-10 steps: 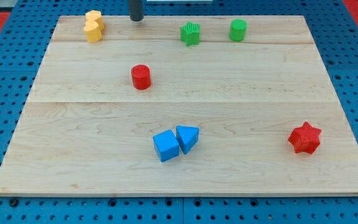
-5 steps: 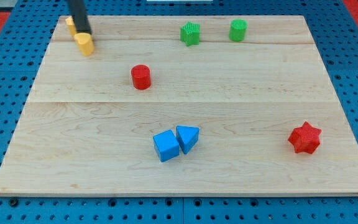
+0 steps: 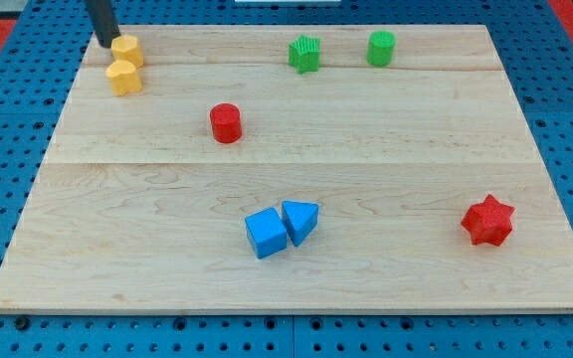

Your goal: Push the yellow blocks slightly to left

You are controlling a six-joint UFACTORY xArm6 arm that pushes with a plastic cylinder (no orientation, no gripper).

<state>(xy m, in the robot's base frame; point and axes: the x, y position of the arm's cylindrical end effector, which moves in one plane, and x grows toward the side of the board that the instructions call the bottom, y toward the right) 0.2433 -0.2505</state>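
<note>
camera view: my tip (image 3: 106, 43) sits at the top left corner of the wooden table (image 3: 296, 278), touching or just beside the left edge of the upper yellow block (image 3: 126, 50). the tool is a plain rod with nothing to open or clamp, so it holds nothing. only its lower part shows, slanting in from the view's top edge.

the two yellow blocks stand together near the table's top left. the upper one looks roughly hexagonal, and the lower yellow block (image 3: 122, 77) touches it from just below and slightly to the left; its exact shape is hard to tell.

along the top, well to the right of the yellows, stand a green star-like block (image 3: 305, 54) and a green cylinder (image 3: 381, 48), near each other but apart. a red cylinder (image 3: 226, 123) stands alone left of centre, below and between the yellows and the greens.

near the view's bottom centre, a blue cube (image 3: 266, 233) and a blue wedge (image 3: 300, 220) touch side by side. a red star (image 3: 488, 221) lies far to the right, close to the table's right edge.

the table rests on a blue pegboard (image 3: 8, 149).
</note>
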